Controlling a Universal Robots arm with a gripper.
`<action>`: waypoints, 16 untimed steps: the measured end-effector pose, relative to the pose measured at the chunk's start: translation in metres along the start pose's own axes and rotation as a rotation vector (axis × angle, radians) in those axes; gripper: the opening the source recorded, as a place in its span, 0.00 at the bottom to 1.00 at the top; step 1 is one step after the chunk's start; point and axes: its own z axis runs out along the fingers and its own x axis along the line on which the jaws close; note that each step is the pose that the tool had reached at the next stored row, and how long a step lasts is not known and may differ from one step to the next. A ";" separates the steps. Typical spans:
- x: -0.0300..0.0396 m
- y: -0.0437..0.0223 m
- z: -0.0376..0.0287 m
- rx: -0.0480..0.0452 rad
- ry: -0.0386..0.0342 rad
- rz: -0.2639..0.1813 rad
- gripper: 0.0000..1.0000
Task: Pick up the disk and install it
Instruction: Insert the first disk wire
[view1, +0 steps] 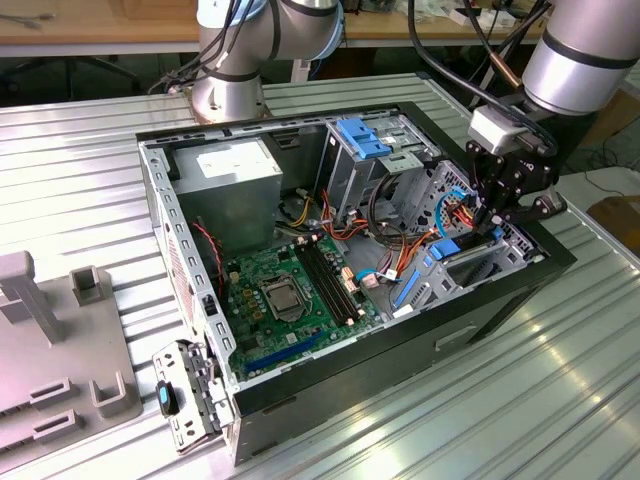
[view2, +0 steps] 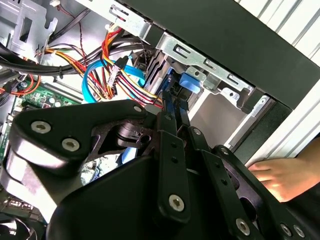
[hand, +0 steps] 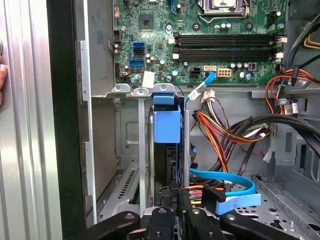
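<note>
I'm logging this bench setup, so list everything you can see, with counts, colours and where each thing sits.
Computer case: one, black, open on the ribbed metal table.
Motherboard: one, green, on the case floor.
Power supply: one, grey, far corner of the case.
Disk: one, blue carrier, standing in its drive bay.
Data cable: one, blue, beside the bay.
Wire bundle: red, yellow, orange.
Grey fixture: exterior view's left.
Person's hand: one, outside the case.
Gripper: one, black, at the disk.

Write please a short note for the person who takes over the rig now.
Gripper: shut on the disk, inside the case.
Disk: upright in the drive bay, beside the blue cables.
Done: disk picked up, brought into the bay.
Left: not released; whether it is fully seated I cannot tell.
A hand rests outside the case.
</note>
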 end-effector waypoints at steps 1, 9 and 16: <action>-0.0001 0.0000 0.0000 0.0005 0.0000 0.000 0.16; -0.0001 0.0013 0.0009 0.0105 0.0002 0.003 0.16; -0.0002 0.0024 0.0023 0.0113 0.0007 0.003 0.16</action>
